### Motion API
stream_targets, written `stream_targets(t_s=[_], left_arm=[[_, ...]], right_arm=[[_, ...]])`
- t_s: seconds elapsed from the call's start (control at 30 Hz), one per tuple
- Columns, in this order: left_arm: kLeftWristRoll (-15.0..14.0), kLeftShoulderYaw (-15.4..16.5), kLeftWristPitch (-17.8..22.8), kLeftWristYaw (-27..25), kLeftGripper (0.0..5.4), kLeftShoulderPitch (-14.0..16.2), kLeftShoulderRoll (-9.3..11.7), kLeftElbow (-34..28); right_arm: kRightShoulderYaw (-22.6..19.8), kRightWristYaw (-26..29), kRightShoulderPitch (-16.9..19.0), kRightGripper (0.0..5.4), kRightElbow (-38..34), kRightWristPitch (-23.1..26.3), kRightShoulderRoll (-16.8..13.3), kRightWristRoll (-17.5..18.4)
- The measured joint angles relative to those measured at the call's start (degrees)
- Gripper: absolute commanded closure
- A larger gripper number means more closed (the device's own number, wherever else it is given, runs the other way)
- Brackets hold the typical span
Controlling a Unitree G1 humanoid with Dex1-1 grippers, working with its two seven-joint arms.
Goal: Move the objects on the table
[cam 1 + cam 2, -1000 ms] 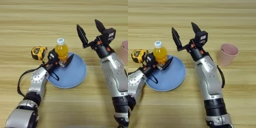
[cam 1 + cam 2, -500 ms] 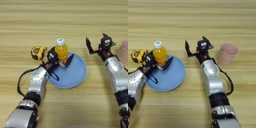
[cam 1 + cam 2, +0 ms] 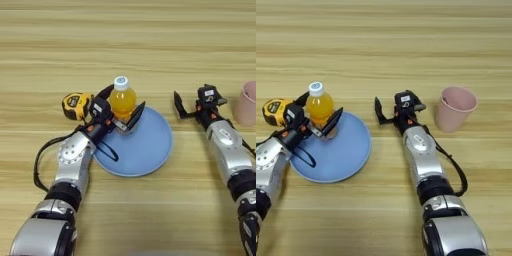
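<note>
The orange-juice bottle [image 3: 122, 98] stands upright on the far rim of the light-blue plate [image 3: 137, 150]. My left gripper [image 3: 122, 108] is open around the bottle, with one black finger [image 3: 137, 115] on its right and the other curving behind its left side. The yellow-black tape measure [image 3: 75, 105] lies just left of that hand. My right gripper [image 3: 398, 107] hangs open low over the table, between the plate and the pink cup [image 3: 456, 108]. It holds nothing and stands apart from both.
The table [image 3: 125, 40] is bare wood along the far side and in front of the plate. The left arm's black cable [image 3: 42, 155] loops beside its forearm. In the left eye view the cup [image 3: 248, 103] sits at the right edge.
My right gripper has dropped from high above the table to low beside the cup, still open. The left gripper has opened slightly wider; the bottle, plate and tape measure have not moved.
</note>
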Motion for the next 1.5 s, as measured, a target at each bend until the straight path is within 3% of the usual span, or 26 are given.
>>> stream_targets(t_s=[0.67, 0.93, 1.1, 1.4, 1.5], left_arm=[[-1.3, 0.4, -0.1, -4.0, 1.86, 0.4, -0.5, -1.0], [-2.8, 1.1, 0.1, -4.6, 1.99, 1.6, -0.6, -2.6], [-6.4, 3.6, 0.3, -4.3, 1.99, 1.8, -0.6, -6.6], [-6.9, 5.6, 3.7, 1.9, 1.99, 4.0, -0.4, -18.6], [-6.0, 7.8, 5.4, 7.7, 1.99, 4.2, 1.3, -22.2]], right_arm=[[-0.2, 0.2, -1.3, 0.00, 2.5, -1.7, 0.4, 0.0], [-0.3, 0.2, -1.4, 0.00, 2.6, -1.7, 0.5, 0.1], [-0.3, 0.0, -1.4, 0.00, 2.6, -1.7, 0.7, 0.1], [-0.3, -0.5, -1.4, 0.00, 2.6, -1.8, 1.0, 0.0], [-0.2, -0.6, -1.5, 0.00, 2.6, -1.8, 1.2, -0.1]])
